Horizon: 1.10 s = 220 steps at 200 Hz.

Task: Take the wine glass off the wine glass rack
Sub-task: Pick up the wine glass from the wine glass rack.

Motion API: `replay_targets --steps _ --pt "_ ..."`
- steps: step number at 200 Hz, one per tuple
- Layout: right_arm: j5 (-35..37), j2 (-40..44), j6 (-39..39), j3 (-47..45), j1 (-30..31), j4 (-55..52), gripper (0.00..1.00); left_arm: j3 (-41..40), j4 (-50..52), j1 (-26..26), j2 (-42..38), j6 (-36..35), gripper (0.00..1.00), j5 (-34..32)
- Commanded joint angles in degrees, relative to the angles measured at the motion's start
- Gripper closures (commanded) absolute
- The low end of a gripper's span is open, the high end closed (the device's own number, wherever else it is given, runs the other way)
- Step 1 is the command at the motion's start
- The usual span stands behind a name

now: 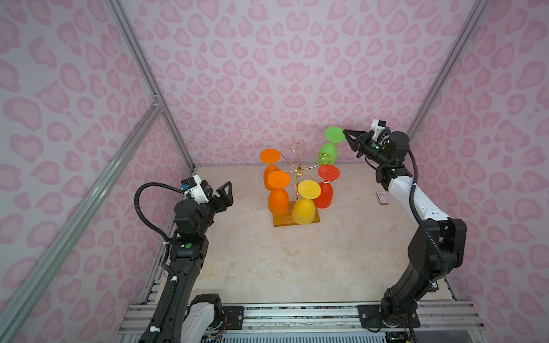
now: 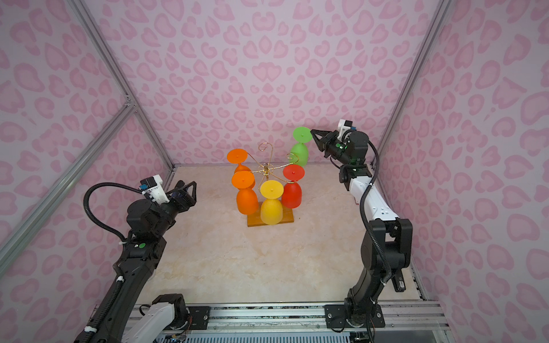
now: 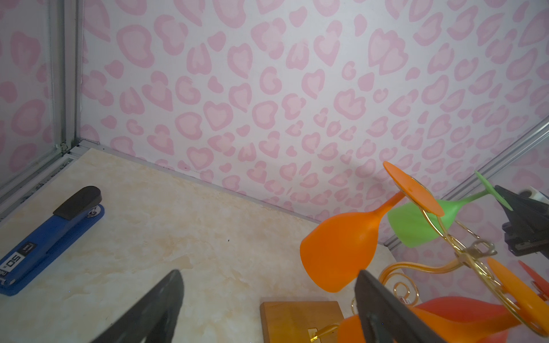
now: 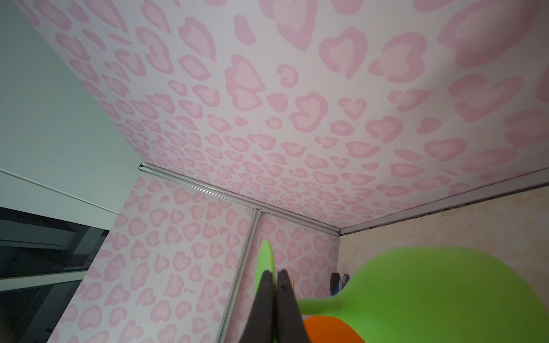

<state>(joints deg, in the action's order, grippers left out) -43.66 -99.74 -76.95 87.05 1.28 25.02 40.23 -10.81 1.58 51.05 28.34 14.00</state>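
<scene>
The green wine glass [image 1: 327,151] hangs upside down at the back right of the wine glass rack [image 1: 298,171], a gold wire stand on a wooden base [image 1: 280,221]. My right gripper [image 1: 345,133] is shut on the rim of its round foot [image 4: 264,258], and the bowl [image 4: 445,297] hangs below. A gold spiral arm crosses in front of the bowl; I cannot tell whether they touch. Two orange glasses [image 1: 278,196], a yellow one [image 1: 304,208] and a red one [image 1: 324,193] hang on the rack. My left gripper [image 1: 225,192] is open left of the rack, holding nothing.
A blue stapler [image 3: 50,240] lies on the table near the left wall. A small red and white card [image 1: 382,198] lies on the table under the right arm. Pink patterned walls close in the back and both sides.
</scene>
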Motion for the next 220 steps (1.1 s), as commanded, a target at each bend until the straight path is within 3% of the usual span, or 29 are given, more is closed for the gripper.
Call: replay_targets --steps 1,48,79,120,164,220 --pt "0.68 2.23 0.13 -2.41 -1.33 3.6 1.0 0.47 -1.81 0.11 -0.43 -1.09 0.08 2.39" --pt "1.42 11.17 0.31 -10.53 -4.82 6.15 1.0 0.6 -4.49 0.0 -1.21 -0.7 0.09 8.4" --pt "1.74 17.53 -0.26 -14.72 -6.75 8.77 1.0 1.39 -8.42 -0.09 -0.6 1.28 0.09 16.0" --pt "1.23 24.21 -7.8 -21.2 -8.31 22.36 1.0 5.24 -15.6 -1.7 2.85 6.0 0.11 24.11" --pt "-0.26 28.79 -15.83 -23.15 -8.23 37.25 1.0 12.35 -23.2 -7.98 9.72 7.38 0.11 31.54" --pt "-2.19 34.56 -19.19 -23.8 -6.38 43.2 1.0 22.1 -31.46 -15.43 20.19 9.2 0.1 39.87"
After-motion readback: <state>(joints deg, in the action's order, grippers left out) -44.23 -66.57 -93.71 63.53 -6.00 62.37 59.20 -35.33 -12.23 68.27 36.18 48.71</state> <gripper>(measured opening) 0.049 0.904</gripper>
